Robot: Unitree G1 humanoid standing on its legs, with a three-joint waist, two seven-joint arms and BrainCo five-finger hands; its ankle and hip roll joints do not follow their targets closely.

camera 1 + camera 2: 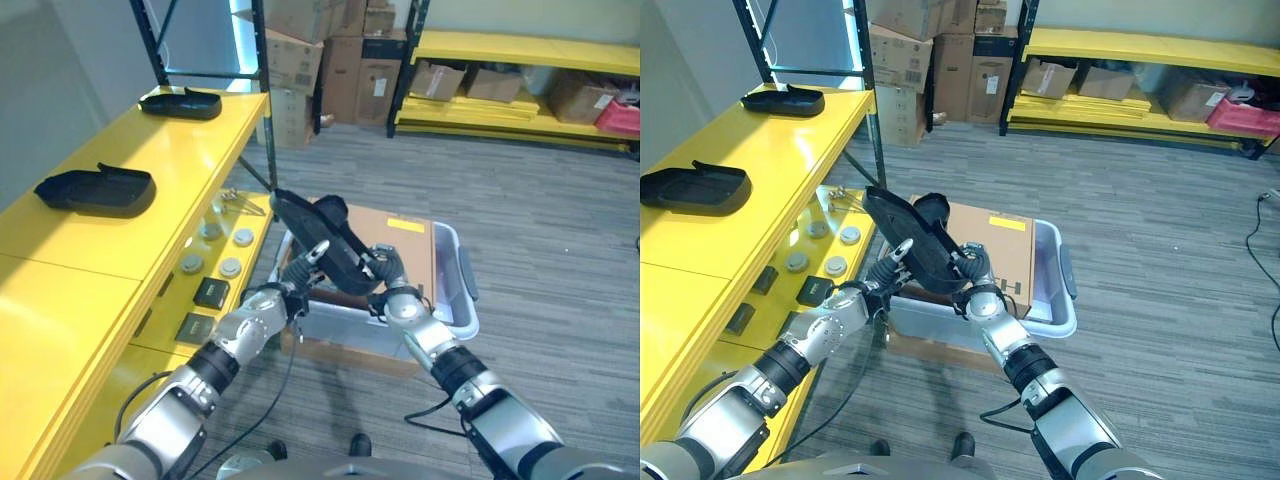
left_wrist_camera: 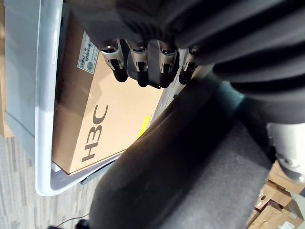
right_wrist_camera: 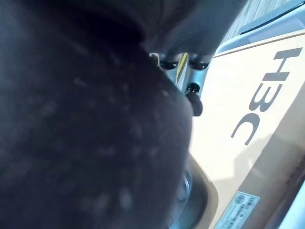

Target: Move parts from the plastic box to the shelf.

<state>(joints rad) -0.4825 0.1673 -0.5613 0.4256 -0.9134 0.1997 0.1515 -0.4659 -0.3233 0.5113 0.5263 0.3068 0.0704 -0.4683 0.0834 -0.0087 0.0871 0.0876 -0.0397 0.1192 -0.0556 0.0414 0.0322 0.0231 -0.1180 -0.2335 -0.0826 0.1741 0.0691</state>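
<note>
A long black moulded part [image 1: 322,238] hangs tilted over the grey plastic box [image 1: 466,292], which holds a brown carton [image 1: 400,245]. My right hand [image 1: 386,276] is curled round the part's lower end. On the left, my left hand [image 1: 296,288] is open beside the part with fairly straight fingers [image 1: 317,253]; in the left wrist view those fingers [image 2: 143,67] stand a little apart from the part [image 2: 190,162]. In the right wrist view the part [image 3: 81,119] hides most of that hand. The yellow shelf [image 1: 160,225] lies to the left, with two similar black parts [image 1: 97,190] [image 1: 181,102] on it.
A lower yellow ledge [image 1: 160,325] beside the box carries round discs [image 1: 231,267] and small black blocks [image 1: 211,292]. Black rack posts [image 1: 258,70] stand at the shelf's far end. Stacked cartons [image 1: 335,50] and another yellow rack [image 1: 520,50] are at the back, across grey carpet [image 1: 540,220].
</note>
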